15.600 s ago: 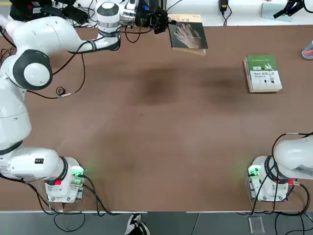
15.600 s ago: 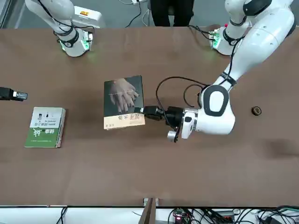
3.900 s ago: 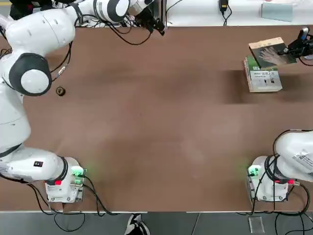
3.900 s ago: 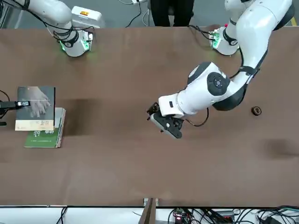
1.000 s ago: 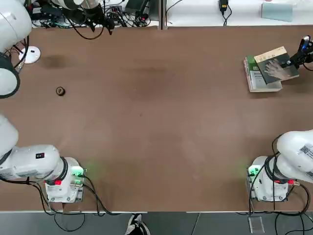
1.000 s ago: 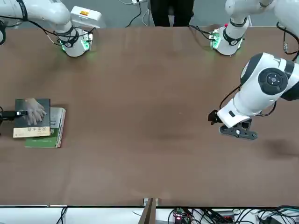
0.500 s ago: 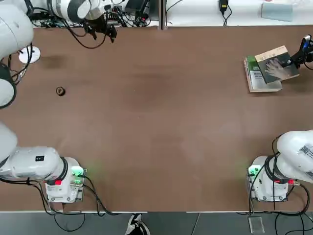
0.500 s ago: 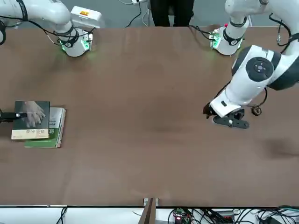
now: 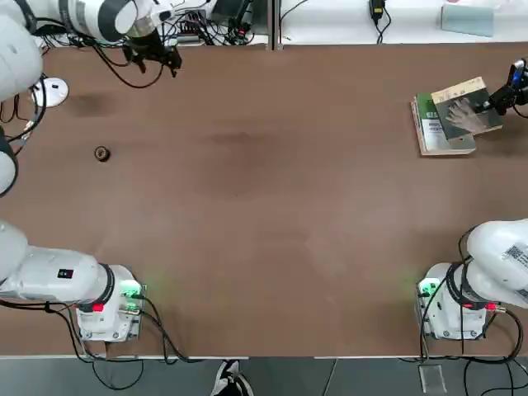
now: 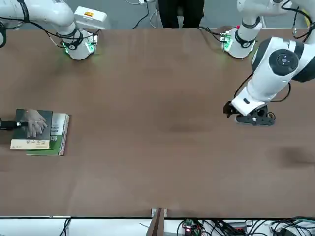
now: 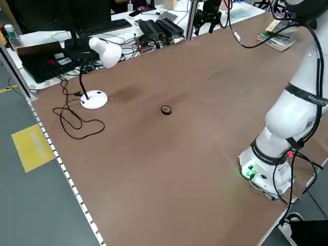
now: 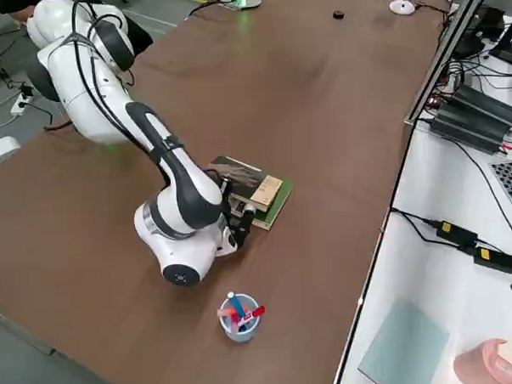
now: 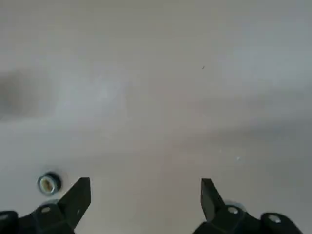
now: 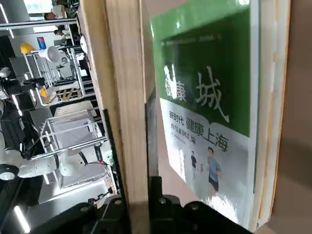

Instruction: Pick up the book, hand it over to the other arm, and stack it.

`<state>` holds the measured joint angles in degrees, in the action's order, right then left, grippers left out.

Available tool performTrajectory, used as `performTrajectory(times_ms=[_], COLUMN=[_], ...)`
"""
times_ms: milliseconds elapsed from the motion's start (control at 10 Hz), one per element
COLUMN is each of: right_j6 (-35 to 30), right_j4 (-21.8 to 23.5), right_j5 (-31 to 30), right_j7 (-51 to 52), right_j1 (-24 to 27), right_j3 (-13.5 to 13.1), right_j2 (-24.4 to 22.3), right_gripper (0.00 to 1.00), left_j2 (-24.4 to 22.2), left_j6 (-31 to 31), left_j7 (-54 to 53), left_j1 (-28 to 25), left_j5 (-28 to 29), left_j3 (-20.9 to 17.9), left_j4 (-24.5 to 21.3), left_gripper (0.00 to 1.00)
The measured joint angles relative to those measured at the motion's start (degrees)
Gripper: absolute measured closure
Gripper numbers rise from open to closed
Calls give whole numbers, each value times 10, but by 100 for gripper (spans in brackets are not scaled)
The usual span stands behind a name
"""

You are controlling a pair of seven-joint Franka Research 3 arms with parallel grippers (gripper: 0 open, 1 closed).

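Note:
The book, dark cover with a pale hand picture and a tan band, is at the far right of the table, gripped at one edge by my shut right gripper. It overlaps the right part of the thicker green-and-white book and juts past it towards the table's right edge. The right side view shows the book lying close over the green one. I cannot tell whether it rests on it. My left gripper hangs open and empty over the far left of the table; its fingers frame bare table.
A small ring lies on the left of the brown table, and a white desk lamp stands at the far left edge. A cup of pens stands by the right arm. Cables and equipment run along the far edge.
The book has moved across to over the green-and-white book, now in the right gripper instead of the left. The left arm has swung and turned its wrist near the far left corner.

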<state>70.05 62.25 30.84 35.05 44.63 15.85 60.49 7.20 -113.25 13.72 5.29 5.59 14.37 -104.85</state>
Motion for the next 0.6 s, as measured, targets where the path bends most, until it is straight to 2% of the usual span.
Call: performTrajectory(times_ms=[300, 600], right_j6=[0, 12], right_j4=[12, 30], right_j5=[1, 3], right_j7=[-14, -17], right_j1=[1, 2], right_j3=[-1, -2], right_j2=[4, 8], right_gripper=[84, 84], left_j2=[-26, -40], left_j6=[31, 36], left_j7=[-28, -75], left_j1=[2, 5], left_j5=[-3, -4], left_j3=[-33, -75], left_j4=[-5, 2], left_gripper=[0, 0])
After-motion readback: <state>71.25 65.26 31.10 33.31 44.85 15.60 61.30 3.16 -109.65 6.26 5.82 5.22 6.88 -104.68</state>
